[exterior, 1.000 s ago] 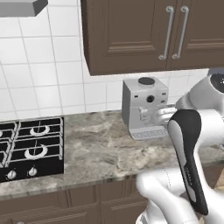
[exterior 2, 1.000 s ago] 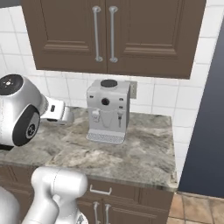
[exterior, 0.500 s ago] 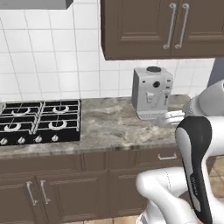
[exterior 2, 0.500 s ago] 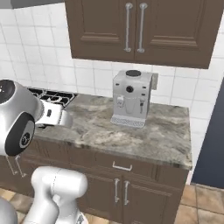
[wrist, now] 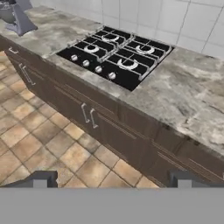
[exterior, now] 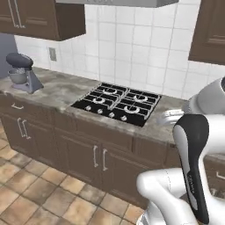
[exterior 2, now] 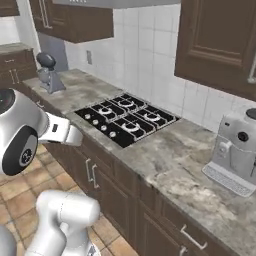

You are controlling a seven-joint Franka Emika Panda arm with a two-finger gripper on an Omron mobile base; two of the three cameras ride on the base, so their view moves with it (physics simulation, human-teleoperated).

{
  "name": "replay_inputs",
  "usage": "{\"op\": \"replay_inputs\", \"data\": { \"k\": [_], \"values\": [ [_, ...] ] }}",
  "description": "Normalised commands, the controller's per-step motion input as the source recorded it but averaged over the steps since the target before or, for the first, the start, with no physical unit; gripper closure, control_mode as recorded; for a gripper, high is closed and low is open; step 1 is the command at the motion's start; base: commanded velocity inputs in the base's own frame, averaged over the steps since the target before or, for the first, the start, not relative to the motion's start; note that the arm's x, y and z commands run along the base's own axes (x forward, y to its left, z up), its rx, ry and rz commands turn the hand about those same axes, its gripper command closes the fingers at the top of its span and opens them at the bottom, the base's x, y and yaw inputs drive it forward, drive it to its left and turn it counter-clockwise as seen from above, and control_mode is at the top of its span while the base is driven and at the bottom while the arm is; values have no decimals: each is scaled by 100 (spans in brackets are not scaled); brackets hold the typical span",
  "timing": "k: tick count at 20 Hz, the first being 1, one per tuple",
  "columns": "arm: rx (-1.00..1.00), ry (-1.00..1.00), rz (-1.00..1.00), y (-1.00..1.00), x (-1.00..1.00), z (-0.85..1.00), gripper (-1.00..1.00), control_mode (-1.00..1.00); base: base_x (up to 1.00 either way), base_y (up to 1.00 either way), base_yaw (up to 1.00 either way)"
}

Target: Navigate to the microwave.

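Note:
The microwave is out of view. My gripper [wrist: 111, 181] is open, its two dark fingertips [wrist: 40, 180] far apart with nothing between them. It hangs in front of the counter and looks down at the brown base cabinets [wrist: 92, 118] and the tiled floor [wrist: 52, 153]. My white arm [exterior: 193, 167] rises at the lower right of the left base view and at the lower left of the right base view, arm [exterior 2: 30, 135].
A black gas cooktop [exterior: 117, 103] [exterior 2: 125, 118] [wrist: 116, 54] sits in the marble counter [exterior 2: 170, 160]. A grey stand mixer [exterior: 22, 72] [exterior 2: 48, 72] stands at the counter's left end, a silver coffee machine [exterior 2: 235, 150] at the right. Upper cabinets [exterior 2: 220, 45] hang above.
The whole picture has shifted as the base moved left and back. The coffee machine slid out of the left base view, the cooktop came to the middle, and the stand mixer appeared.

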Motion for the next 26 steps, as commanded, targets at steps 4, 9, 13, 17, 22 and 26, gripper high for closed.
{"op": "replay_inputs", "data": {
  "k": [4,9,13,17,22,26],
  "values": [
    [0,0,0,0,0,0,-100,100,0,0,96],
    [0,0,0,0,0,0,-100,100,0,-4,100],
    [0,0,0,0,0,0,-100,100,0,-6,100],
    [0,0,0,0,0,0,-100,100,0,-11,100],
    [0,0,0,0,0,0,-100,100,0,-13,99],
    [0,0,0,0,0,0,-100,100,0,-13,99]
  ]
}}
